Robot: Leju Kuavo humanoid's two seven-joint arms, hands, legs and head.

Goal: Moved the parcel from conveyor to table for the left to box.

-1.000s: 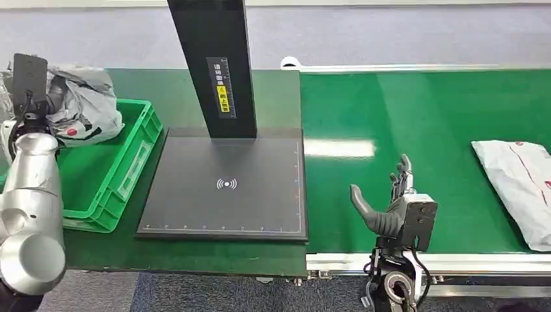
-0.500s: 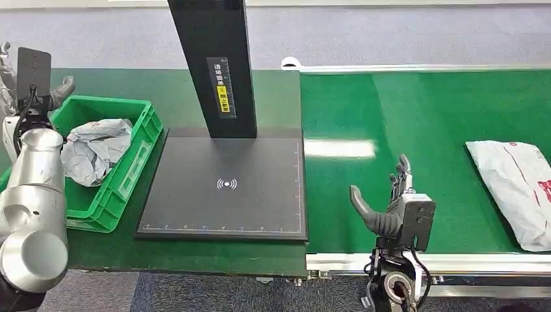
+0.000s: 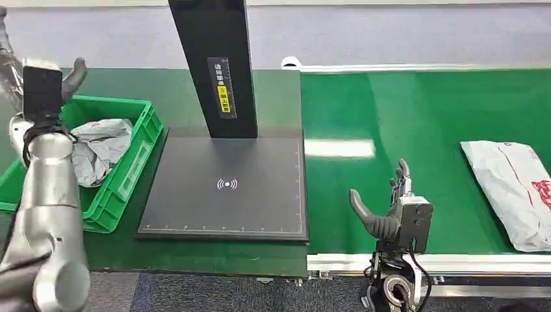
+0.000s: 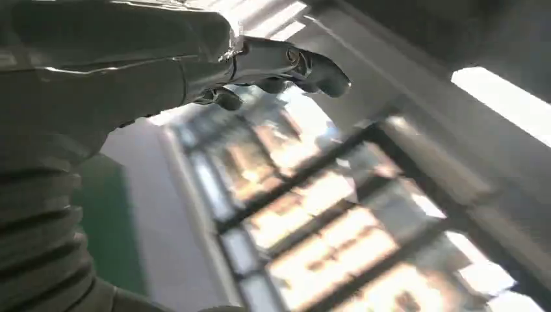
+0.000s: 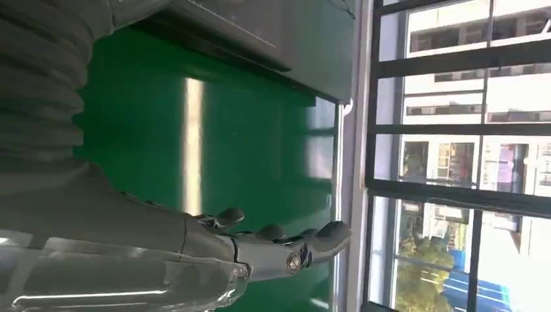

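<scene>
1. Far left, our left hand point(image 3: 49, 81) is raised above the back of the green crate point(image 3: 140, 140), fingers apart with nothing between them. We read that as a hand that has nothing to carry right now.
2. Inside the crate lies a crumpled grey bag point(image 3: 97, 146), slumped against the wall nearest the pad. It sits low, so it looks safely boxed.
3. Next comes the black scanning pad point(image 3: 224, 185) on the desk point(image 3: 188, 257), its dark post point(image 3: 214, 65) rising at the back. Bare, and placed between belt and crate, it is the obvious handover spot.
4. On the green conveyor point(image 3: 390, 110), our right hand point(image 3: 390, 205) stands upright at the near edge, thumb out and fingers spread wide, gripping nothing. We judge it is posted there to meet the next arrival.
5. Far right, the white parcel point(image 3: 513, 192) lies flat on the conveyor, well apart from the right hand, partly past the picture's edge. It needs collecting.
</scene>
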